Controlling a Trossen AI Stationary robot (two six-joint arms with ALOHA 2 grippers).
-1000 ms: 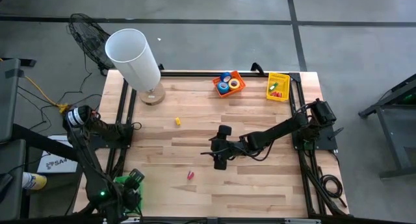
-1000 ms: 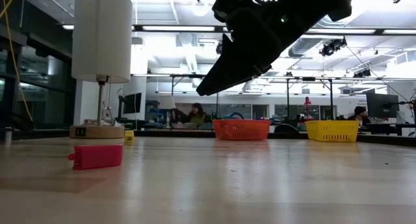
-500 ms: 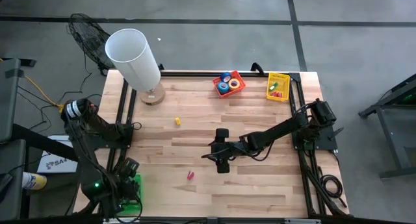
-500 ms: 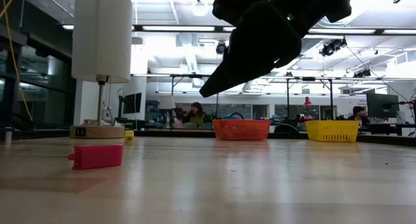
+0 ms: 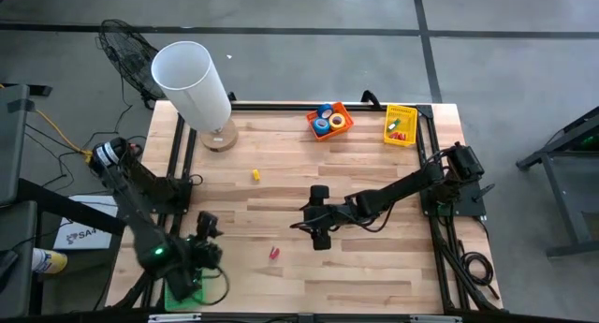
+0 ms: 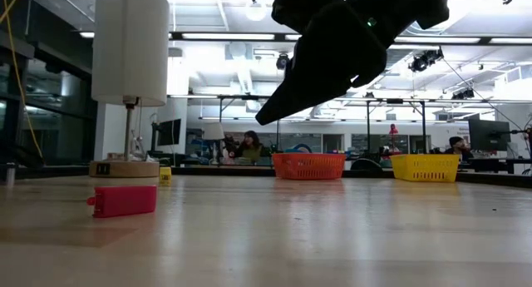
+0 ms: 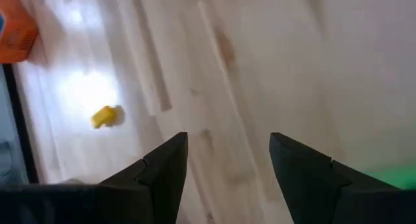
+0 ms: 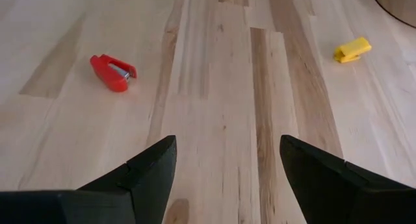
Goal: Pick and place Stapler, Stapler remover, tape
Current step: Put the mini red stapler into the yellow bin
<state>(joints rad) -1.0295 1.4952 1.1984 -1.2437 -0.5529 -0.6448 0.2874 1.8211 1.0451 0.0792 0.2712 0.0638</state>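
A small red stapler (image 5: 273,254) (image 8: 112,71) (image 6: 125,200) lies on the bare wood near the table's front. A small yellow piece (image 5: 255,175) (image 7: 104,116) (image 8: 352,49) lies farther back; I cannot tell whether it is a stapler or the stapler remover. Tape rolls, blue and yellow, sit in an orange basket (image 5: 329,121) at the far edge. My left gripper (image 5: 207,223) (image 7: 227,152) hangs open above the near left of the table, with nothing between its fingers. My right gripper (image 5: 307,215) (image 8: 227,152) (image 6: 278,108) hangs open over the table's middle, behind and to the right of the red stapler.
A yellow basket (image 5: 400,124) with small red and green items stands at the far right. A white-shaded lamp (image 5: 198,84) stands at the far left. A green tray (image 5: 182,290) lies at the near left corner under my left arm. Bare wood lies around the stapler.
My left gripper has risen and swung from over the green tray at the near left corner toward the table's middle, turning as it went. My right gripper has stayed in place and rolled a little.
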